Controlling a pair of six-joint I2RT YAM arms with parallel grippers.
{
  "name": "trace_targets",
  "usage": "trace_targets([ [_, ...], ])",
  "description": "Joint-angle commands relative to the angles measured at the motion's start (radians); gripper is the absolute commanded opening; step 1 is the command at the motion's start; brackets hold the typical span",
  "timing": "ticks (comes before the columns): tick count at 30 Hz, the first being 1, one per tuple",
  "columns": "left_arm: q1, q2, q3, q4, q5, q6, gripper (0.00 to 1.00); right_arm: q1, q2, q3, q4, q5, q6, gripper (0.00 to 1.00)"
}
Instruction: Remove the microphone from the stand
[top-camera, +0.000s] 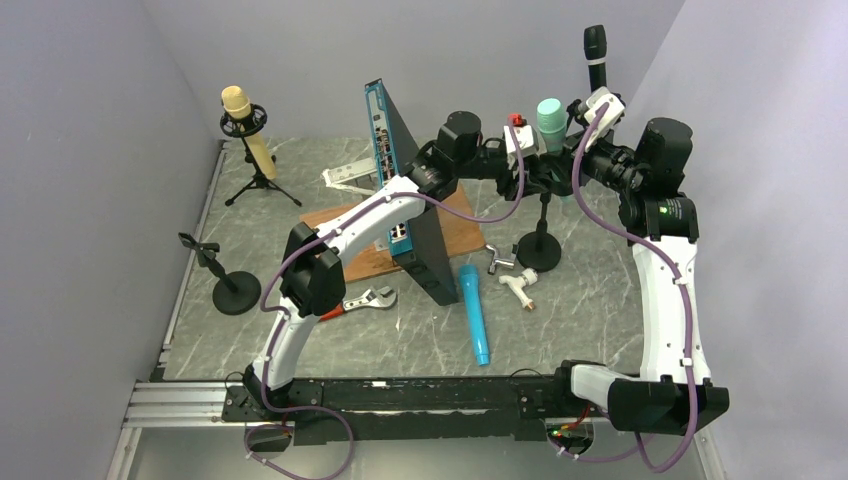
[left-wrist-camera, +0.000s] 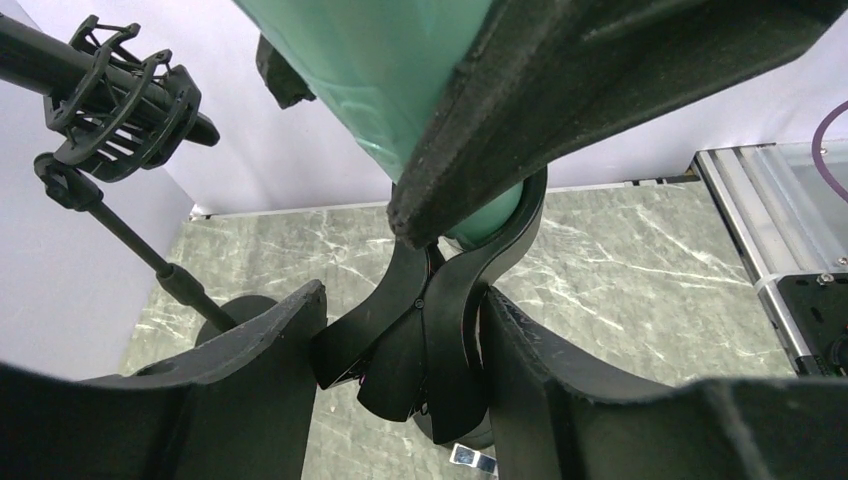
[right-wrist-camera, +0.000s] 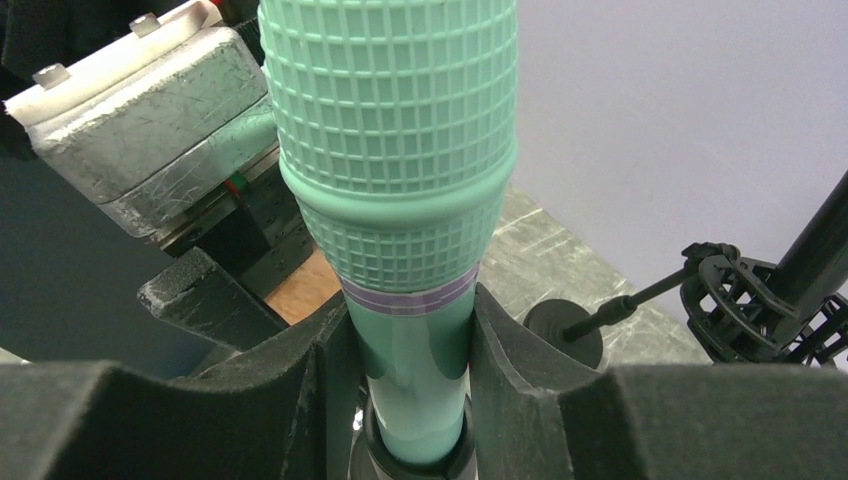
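The mint-green microphone (top-camera: 550, 120) stands upright in the black spring clip (left-wrist-camera: 440, 320) of a round-based stand (top-camera: 539, 250) at the back right. In the right wrist view my right gripper (right-wrist-camera: 410, 340) is shut on the microphone (right-wrist-camera: 390, 150), its pads pressed to the body just under the grille head. My left gripper (left-wrist-camera: 405, 350) reaches in from the left, below the microphone (left-wrist-camera: 400, 80). Its fingers (left-wrist-camera: 560, 390) sit against both sides of the clip's levers. In the top view the two grippers, left (top-camera: 527, 165) and right (top-camera: 570, 140), meet at the clip.
A blue microphone (top-camera: 474, 312) lies near the front. An upright black box (top-camera: 405, 190) stands on a wooden board (top-camera: 460, 225). A cream microphone on a tripod (top-camera: 245, 125) and an empty stand (top-camera: 235, 292) are on the left. A wrench (top-camera: 370, 298) and white fittings (top-camera: 518, 285) lie nearby.
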Motion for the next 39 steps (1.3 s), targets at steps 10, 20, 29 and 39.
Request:
trace_targets([
  [10, -0.001, 0.022, 0.056, -0.028, -0.004, 0.041, 0.78, 0.006, -0.002, 0.046, 0.033, -0.062, 0.025, 0.00],
  [20, 0.008, 0.034, 0.044, -0.017, -0.031, 0.041, 0.42, 0.006, -0.007, 0.039, 0.070, -0.063, 0.045, 0.00],
  [29, 0.015, 0.027, 0.044, -0.009, -0.037, 0.019, 0.00, 0.005, 0.004, 0.084, 0.084, -0.051, 0.062, 0.00],
  [39, 0.013, -0.053, 0.042, 0.006, -0.100, -0.046, 0.99, 0.006, -0.001, 0.084, 0.073, -0.020, 0.019, 0.00],
])
